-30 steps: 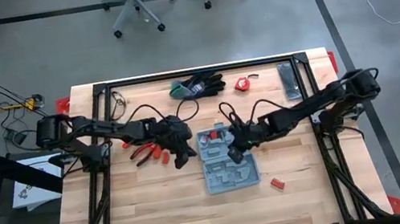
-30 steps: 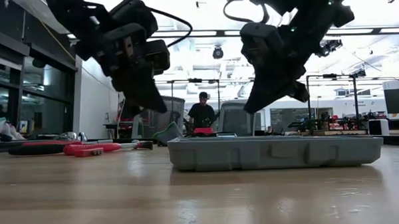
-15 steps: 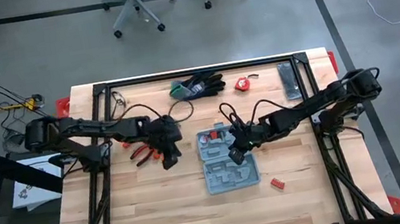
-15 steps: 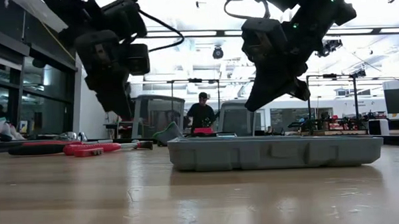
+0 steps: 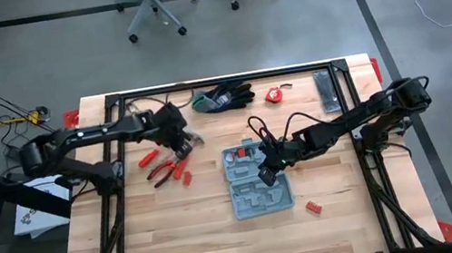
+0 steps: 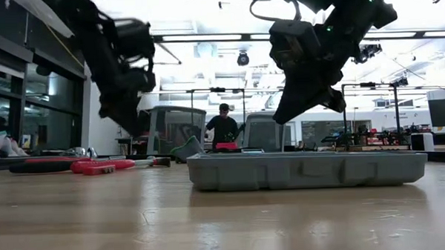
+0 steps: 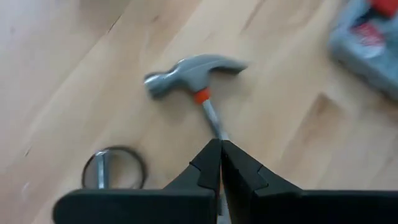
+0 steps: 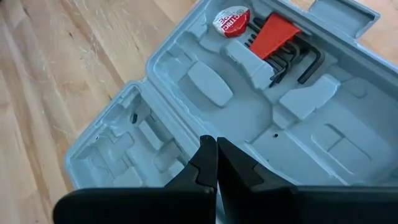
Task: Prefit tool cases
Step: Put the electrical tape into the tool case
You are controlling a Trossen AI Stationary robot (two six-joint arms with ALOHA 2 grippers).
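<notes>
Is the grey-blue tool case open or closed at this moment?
Open. The tool case lies flat with both halves spread on the table, and the right wrist view shows its moulded recesses and a set of hex keys inside.

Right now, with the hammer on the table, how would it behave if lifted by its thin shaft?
The hammer looks head-heavy: a bulky metal head on a thin shaft, so it would probably tip head-down. The shaft looks smooth, so it may slip or twist. It seems stiff, not fragile.

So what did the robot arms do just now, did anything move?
The left hand swung away from the tool case, back toward the far left of the table, and now sits shut above a hammer near the red pliers. It isn't clearly holding anything. The right hand stayed shut over the open case, and the case didn't move.
</notes>
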